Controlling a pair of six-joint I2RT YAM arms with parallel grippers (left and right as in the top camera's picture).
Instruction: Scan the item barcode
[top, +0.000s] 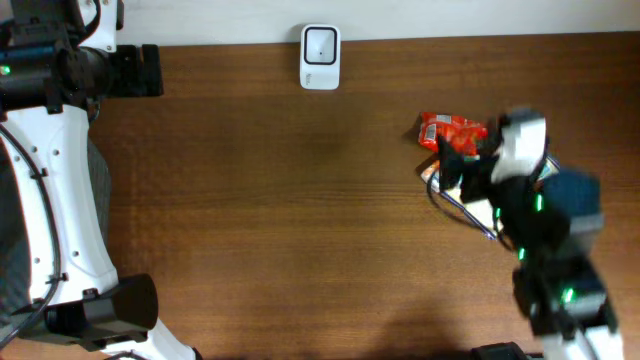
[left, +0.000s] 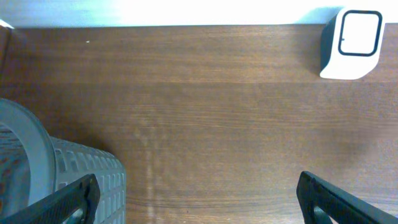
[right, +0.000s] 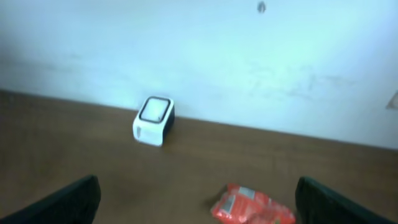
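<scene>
The item, a red snack packet, lies on the wooden table at the right. It shows low in the right wrist view, blurred, with a pale label on it. The white barcode scanner stands at the table's far edge, also seen from the left wrist and the right wrist. My right gripper hovers open just in front of the packet, touching nothing; its fingers stand wide. My left gripper is open and empty at the far left, with its fingers far apart.
A grey mesh basket sits under the left arm at the table's left edge. A flat pale object lies partly hidden beneath the right arm. A white wall runs behind the table.
</scene>
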